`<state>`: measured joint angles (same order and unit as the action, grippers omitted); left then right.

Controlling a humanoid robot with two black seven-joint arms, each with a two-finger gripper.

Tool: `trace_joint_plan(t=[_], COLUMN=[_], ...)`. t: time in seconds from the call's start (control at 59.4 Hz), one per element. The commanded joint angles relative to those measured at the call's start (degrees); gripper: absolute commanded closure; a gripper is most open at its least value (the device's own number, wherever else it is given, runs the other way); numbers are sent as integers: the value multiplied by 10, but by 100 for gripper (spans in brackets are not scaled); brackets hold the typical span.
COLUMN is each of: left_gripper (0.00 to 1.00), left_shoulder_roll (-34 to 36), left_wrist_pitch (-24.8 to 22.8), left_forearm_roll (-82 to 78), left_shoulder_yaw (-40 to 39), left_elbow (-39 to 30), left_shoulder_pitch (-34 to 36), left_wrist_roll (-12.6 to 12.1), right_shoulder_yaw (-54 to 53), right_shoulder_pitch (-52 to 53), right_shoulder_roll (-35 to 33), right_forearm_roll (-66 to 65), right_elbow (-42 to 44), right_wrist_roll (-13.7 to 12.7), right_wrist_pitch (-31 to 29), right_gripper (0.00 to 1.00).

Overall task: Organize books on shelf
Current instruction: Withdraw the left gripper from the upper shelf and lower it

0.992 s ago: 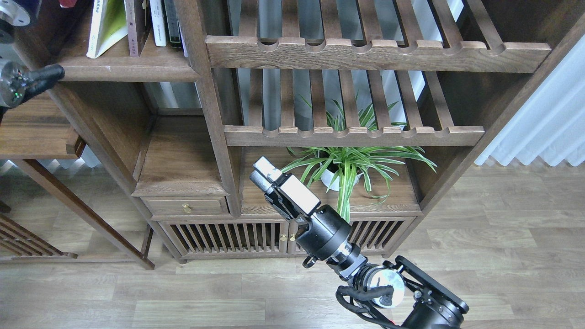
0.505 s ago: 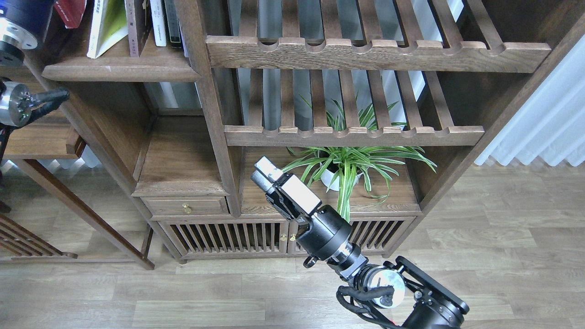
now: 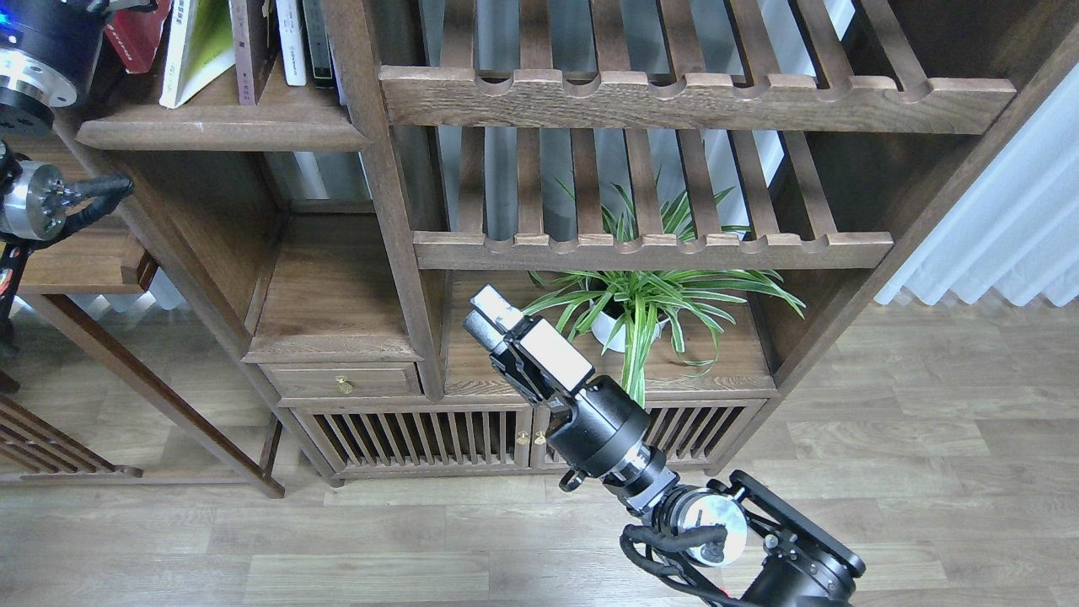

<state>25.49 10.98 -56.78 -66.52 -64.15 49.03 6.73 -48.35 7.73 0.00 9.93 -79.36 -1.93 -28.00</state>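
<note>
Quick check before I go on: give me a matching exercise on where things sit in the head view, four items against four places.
Items:
1. yellow-green book
2. red book
3. potted plant
4. right gripper

Places:
A. low compartment under the slatted racks
B. leaning on the solid shelf, beside the maroon book
C. in front of the cabinet, left of the plant
D. top left corner, by the left arm

Pairs: 1-B, 2-D, 3-A, 4-C

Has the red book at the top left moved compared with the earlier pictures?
Yes. The red book has come down and rightward, toward the yellow-green book standing on the shelf; earlier only a corner showed at the top edge.
</note>
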Motion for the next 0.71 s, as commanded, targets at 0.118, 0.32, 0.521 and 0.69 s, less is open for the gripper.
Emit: trace_joint_plan(t=[0.118,0.32,0.521,0.69], left_gripper=[89,80,75,74], left_shoulder_roll=[-1,-8,-23,-25], left_wrist_pitch=[0,0,0,1], left_forearm_roll=[1,1,1,1], left_shoulder_yaw=[3,4,9,9], left_elbow=[10,25,42,44], left_shoulder_pitch=[-1,0,5,11], left_wrist_roll=[5,5,6,6], right_shoulder_yaw=[-2,-7,-8,-8], right_shoulder_pitch=[4,11,11,15], right_shoulder_roll=[0,0,-1,0], right_forearm_roll=[0,8,9,9], right_elbow=[0,2,3,9], right_wrist_roll=[0,0,0,0], right_wrist_pitch=[0,0,0,0], right_gripper=[15,15,15,15])
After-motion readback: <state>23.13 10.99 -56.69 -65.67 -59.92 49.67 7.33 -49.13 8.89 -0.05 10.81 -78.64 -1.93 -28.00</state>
